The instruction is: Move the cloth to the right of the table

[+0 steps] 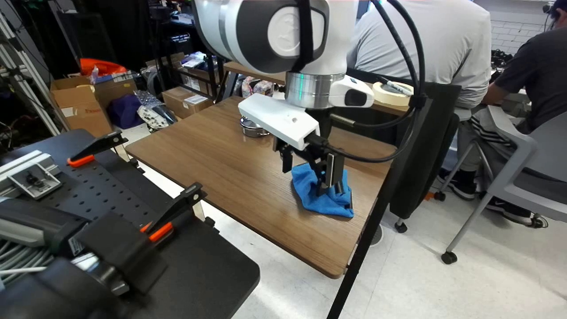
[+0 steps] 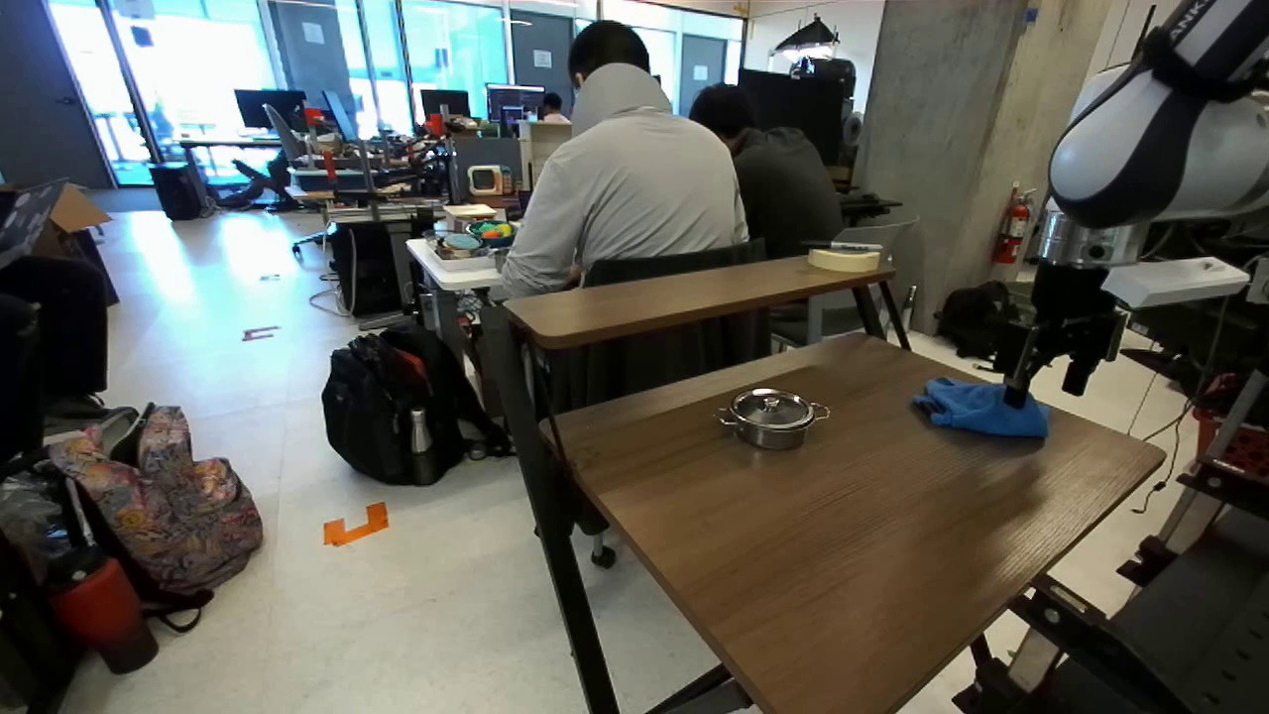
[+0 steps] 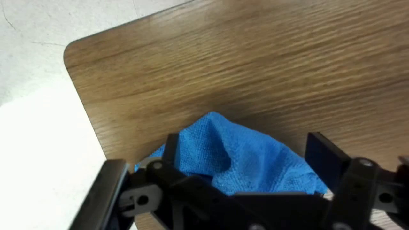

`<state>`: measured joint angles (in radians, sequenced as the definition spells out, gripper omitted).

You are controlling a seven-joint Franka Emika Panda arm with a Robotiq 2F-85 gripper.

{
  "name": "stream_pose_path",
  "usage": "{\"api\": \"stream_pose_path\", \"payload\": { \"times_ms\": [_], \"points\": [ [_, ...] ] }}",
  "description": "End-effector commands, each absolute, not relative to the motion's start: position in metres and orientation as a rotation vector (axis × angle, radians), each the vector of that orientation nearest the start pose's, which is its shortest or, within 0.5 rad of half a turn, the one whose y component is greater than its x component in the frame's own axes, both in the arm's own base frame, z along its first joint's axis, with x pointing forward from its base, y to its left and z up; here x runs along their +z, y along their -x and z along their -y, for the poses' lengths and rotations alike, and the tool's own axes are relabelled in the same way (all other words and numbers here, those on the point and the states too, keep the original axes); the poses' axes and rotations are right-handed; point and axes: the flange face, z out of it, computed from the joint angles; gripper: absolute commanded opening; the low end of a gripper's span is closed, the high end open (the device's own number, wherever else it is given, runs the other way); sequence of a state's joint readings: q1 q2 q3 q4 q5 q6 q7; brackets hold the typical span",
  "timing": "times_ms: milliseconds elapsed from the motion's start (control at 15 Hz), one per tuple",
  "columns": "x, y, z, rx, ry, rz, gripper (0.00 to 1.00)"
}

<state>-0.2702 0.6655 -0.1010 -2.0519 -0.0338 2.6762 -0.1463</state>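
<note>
Brown worktop [image 2: 833,575], in an exterior view roomy from centre to bottom; at right, near its edge, one blue cloth [image 2: 977,411]; closer to centre, one lidded pot [image 2: 772,424]. In the wrist view, one rounded corner [image 3: 77,52] at upper left and two fingers [image 3: 327,161] apart, with cloth between.

A lidded pot [image 2: 773,426] and a tape roll [image 2: 844,261] sit apart.

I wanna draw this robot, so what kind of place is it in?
Probably a robotics lab or workshop: a big robot arm reaches over a brown table, and computer monitors stand farther back.
</note>
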Motion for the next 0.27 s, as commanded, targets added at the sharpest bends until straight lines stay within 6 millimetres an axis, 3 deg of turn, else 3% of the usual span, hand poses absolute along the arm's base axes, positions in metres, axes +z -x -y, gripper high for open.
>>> {"api": "stream_pose_path", "payload": {
  "times_ms": [0, 200],
  "points": [
    [0.1076, -0.5320, 0.2063, 0.090, 3.194, -0.269, 1.00],
    [0.1102, -0.5263, 0.2019, 0.089, 3.193, -0.259, 1.00]
  ]
}}
